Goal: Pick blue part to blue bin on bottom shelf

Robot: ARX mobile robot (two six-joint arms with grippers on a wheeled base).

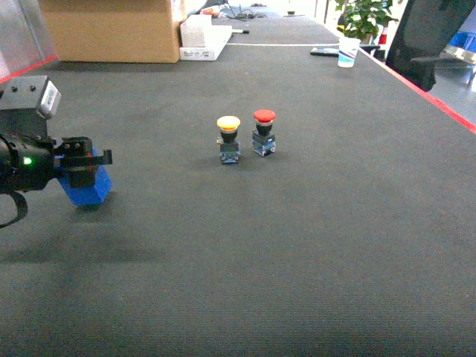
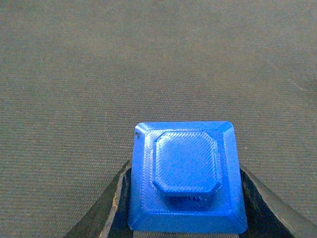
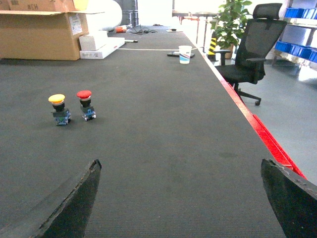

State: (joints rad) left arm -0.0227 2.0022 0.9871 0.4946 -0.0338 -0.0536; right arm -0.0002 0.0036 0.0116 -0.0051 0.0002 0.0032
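Observation:
The blue part (image 2: 186,174), a stepped bright-blue block, fills the gap between the black fingers of my left gripper (image 2: 184,169), which press on both its sides. From the head camera the left gripper (image 1: 86,161) sits at the far left of the black table, shut on the blue part (image 1: 88,187), whose lower end is at the table surface. My right gripper (image 3: 181,166) hangs open over bare mat, nothing between its fingers; the head view does not show it. Blue bins on a shelf are in view beyond the table, at the right.
A yellow-capped push-button (image 1: 228,138) and a red-capped push-button (image 1: 263,132) stand mid-table. A cardboard box (image 1: 111,30), a white box (image 1: 204,37) and a paper cup (image 1: 347,52) sit at the far end. The table's red edge (image 3: 257,126) runs along the right, with an office chair (image 3: 250,49) beyond.

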